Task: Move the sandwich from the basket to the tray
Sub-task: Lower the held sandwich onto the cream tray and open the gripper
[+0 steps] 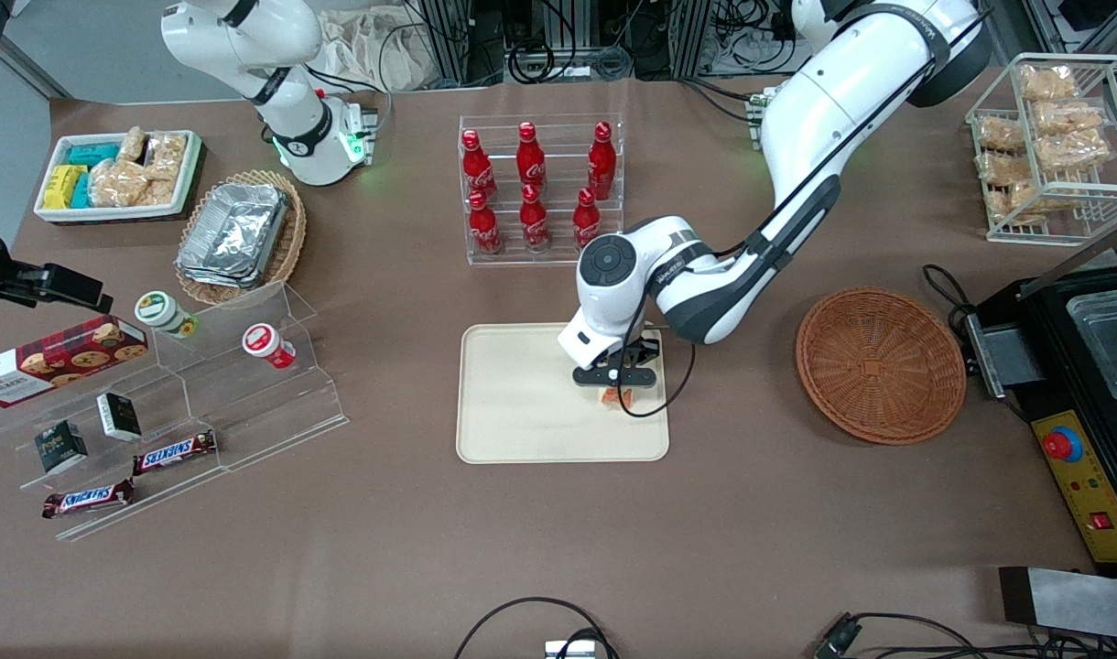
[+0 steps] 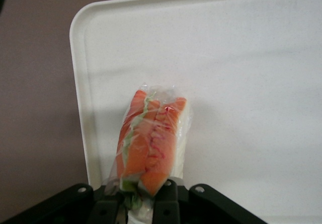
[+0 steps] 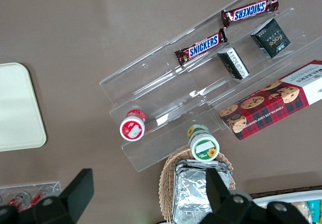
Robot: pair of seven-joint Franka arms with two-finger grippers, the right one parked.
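Note:
The sandwich [image 1: 613, 396], a plastic-wrapped wedge with orange, pink and green layers [image 2: 151, 143], is held over the cream tray [image 1: 522, 430] near the tray's edge toward the working arm. My left gripper [image 1: 616, 380] is shut on the sandwich's lower end, one black finger [image 2: 171, 204] on each side of it [image 2: 142, 204]. The sandwich hangs close to the tray's surface [image 2: 241, 83]; I cannot tell whether it touches. The reddish-brown wicker basket [image 1: 879, 366] lies beside the tray, toward the working arm's end, with nothing in it.
A clear rack of red cola bottles [image 1: 540, 188] stands farther from the front camera than the tray. A tan basket with foil containers [image 1: 238, 233] and a clear stepped shelf with snacks [image 1: 183, 394] lie toward the parked arm's end. A black machine [image 1: 1071, 366] flanks the basket.

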